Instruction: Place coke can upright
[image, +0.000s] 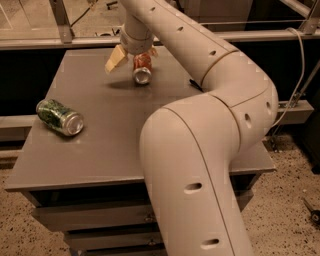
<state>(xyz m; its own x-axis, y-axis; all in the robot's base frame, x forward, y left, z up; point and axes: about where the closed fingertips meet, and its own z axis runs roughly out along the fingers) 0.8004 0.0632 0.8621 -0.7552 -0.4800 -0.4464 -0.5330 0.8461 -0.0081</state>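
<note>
The coke can (142, 68) is red with a silver end facing me. It lies on its side at the far middle of the grey table (100, 150). My gripper (134, 57) hangs over it from above, open. One cream finger (116, 58) stands left of the can with a gap between them. The other finger sits at the can's far right and is mostly hidden. The can rests on the table and is not lifted.
A green patterned can (60, 116) lies on its side near the table's left edge. My large arm (210, 125) crosses the right half of the table and hides most of a dark wrapper (194, 85). A metal rail runs behind the table.
</note>
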